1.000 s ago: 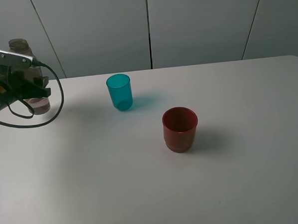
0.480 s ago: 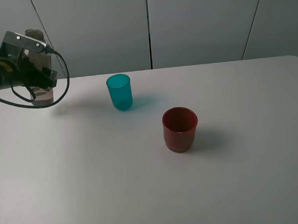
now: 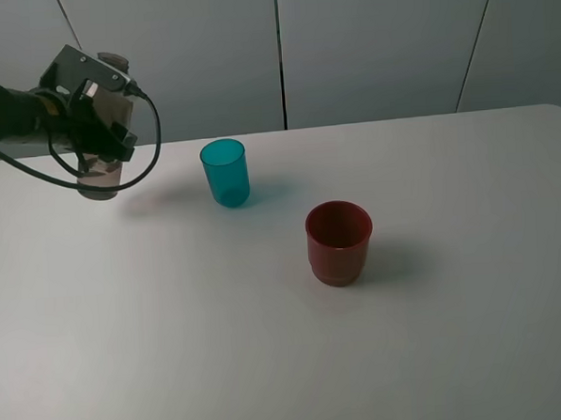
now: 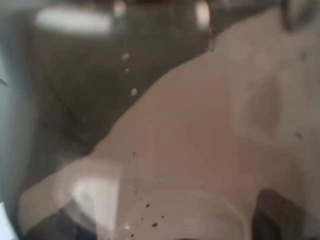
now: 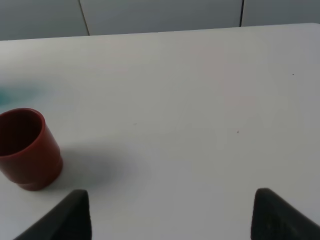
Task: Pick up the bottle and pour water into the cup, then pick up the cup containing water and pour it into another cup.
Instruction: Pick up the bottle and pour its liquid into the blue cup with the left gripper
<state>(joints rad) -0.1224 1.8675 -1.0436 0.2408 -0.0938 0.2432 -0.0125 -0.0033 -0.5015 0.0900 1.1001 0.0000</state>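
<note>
My left gripper (image 3: 101,135) is shut on the smoky grey-brown bottle (image 3: 98,182) and holds it roughly upright at the table's back left, left of the teal cup (image 3: 225,172). The bottle fills the left wrist view (image 4: 200,140), with water showing inside. The teal cup stands upright on the table. The dark red cup (image 3: 339,242) stands in front of it and to its right, and also shows in the right wrist view (image 5: 25,150). My right gripper (image 5: 172,220) is open and empty, well apart from the red cup. It is out of the exterior view.
The white table (image 3: 270,361) runs to a grey panelled wall (image 3: 375,45) at the back. A black cable (image 3: 149,132) loops off the left wrist beside the bottle.
My left gripper has moved up and to the right with the bottle, closer to the teal cup. Both cups have stayed put.
</note>
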